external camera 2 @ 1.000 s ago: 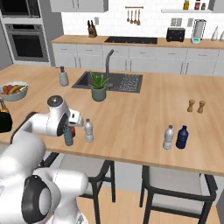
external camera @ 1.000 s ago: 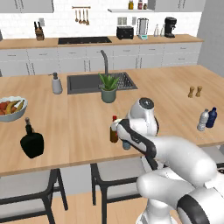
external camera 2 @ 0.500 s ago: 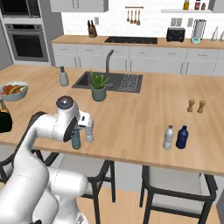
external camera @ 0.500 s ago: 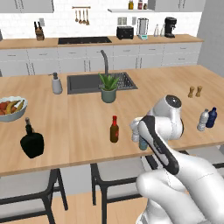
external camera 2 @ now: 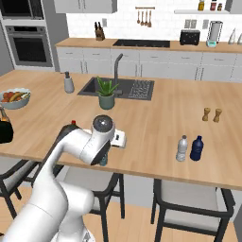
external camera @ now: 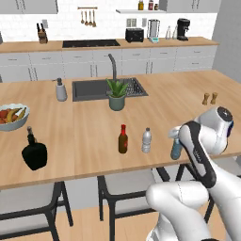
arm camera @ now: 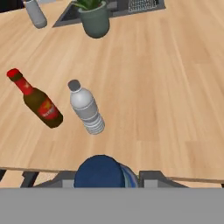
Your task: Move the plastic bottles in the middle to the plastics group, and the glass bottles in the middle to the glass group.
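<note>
My gripper point(arm camera: 107, 178) is shut on a blue-tinted plastic bottle point(external camera: 176, 148); its blue cap point(arm camera: 99, 171) sits between the two fingers point(arm camera: 152, 177). The bottle is held upright near the counter's front edge, right of the other two middle bottles. The whitish plastic bottle point(external camera: 147, 140) point(arm camera: 86, 109) stands beside the glass bottle point(external camera: 123, 139) point(arm camera: 37, 103), brown with a red cap. The glass group's squat black bottle point(external camera: 34, 153) stands far left. The plastics group point(external camera 2: 189, 148), a clear bottle and a dark-blue one, stands to the right in the right base view.
A potted plant point(external camera: 116, 94) stands in front of the sink point(external camera: 103, 88), with a grey soap dispenser point(external camera: 61, 90) to its left. A fruit bowl point(external camera: 9, 115) is far left and two brown shakers point(external camera: 209, 99) far right. Stools stand under the counter's front edge.
The arm has swung right along the counter's front edge, carrying the blue-capped bottle away from the brown and whitish bottles. Those two have not moved.
</note>
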{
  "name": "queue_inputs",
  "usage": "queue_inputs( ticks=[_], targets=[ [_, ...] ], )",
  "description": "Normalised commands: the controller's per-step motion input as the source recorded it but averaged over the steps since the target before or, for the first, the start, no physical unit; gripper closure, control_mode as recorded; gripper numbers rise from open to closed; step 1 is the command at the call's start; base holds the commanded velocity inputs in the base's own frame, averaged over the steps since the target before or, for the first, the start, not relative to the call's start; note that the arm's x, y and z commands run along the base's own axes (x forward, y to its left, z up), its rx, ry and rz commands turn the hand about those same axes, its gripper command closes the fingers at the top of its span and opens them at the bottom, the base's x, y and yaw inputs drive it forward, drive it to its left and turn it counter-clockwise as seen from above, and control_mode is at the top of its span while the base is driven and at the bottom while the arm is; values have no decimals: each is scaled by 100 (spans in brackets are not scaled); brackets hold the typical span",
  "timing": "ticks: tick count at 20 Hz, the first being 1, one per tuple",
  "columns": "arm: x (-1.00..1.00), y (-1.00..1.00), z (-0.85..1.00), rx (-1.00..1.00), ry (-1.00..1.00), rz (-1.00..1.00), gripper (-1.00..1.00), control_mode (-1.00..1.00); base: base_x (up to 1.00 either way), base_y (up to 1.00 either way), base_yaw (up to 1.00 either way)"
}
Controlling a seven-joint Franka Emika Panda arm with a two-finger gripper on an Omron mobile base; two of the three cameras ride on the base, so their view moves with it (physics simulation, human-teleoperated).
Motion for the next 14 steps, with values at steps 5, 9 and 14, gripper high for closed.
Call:
queue_inputs(
  ticks=[5,9,14],
  targets=[
    [32,-82,13,0,7,-14,100,-100,0,0,0],
    [44,-81,9,0,8,-18,100,-100,0,0,0],
    [44,-78,4,-1,8,-23,100,-100,0,0,0]
  ],
)
